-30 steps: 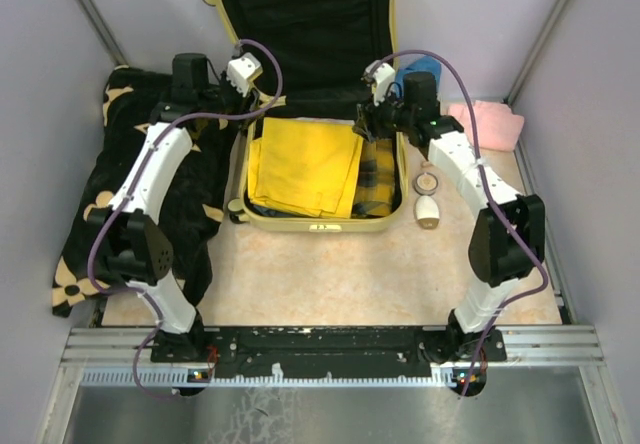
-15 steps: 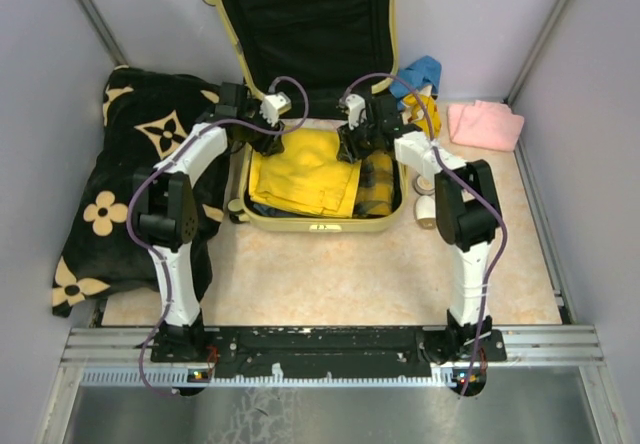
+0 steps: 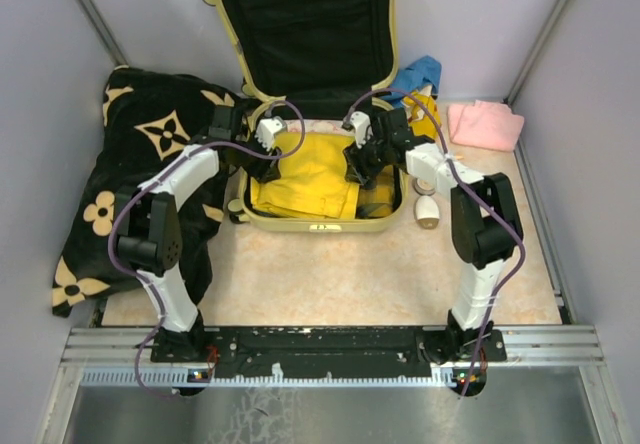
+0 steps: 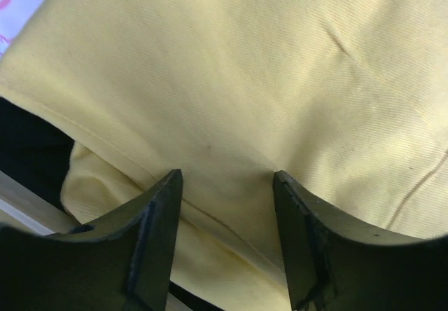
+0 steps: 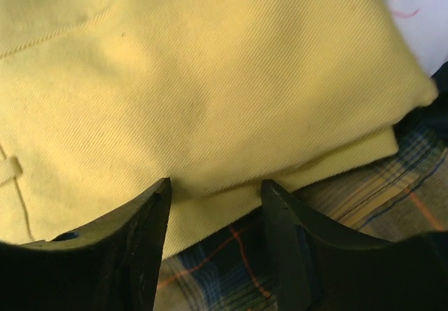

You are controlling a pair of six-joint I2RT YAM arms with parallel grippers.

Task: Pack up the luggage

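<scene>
The luggage (image 3: 320, 223) lies open in the middle of the table, its black-lined lid (image 3: 310, 24) standing up at the back. In its lower half a folded yellow cloth (image 3: 305, 172) rests on a plaid cloth (image 3: 380, 196). My left gripper (image 3: 268, 164) is at the yellow cloth's left edge and my right gripper (image 3: 357, 171) at its right edge. In the left wrist view the left gripper (image 4: 227, 176) is open, tips down on the yellow cloth (image 4: 245, 80). The right gripper (image 5: 215, 183) is open too, over the yellow cloth's (image 5: 175, 80) edge and the plaid cloth (image 5: 364, 192).
A black blanket with tan flowers (image 3: 130, 184) lies left of the suitcase. A pink cloth (image 3: 485, 124) and a blue cloth (image 3: 425, 69) lie at the back right. A small white and tan object (image 3: 427, 210) sits just right of the suitcase.
Both grippers have come from the suitcase's back rim down and nearer, onto the yellow cloth. The cloth now lies more rumpled, with less plaid showing on the right.
</scene>
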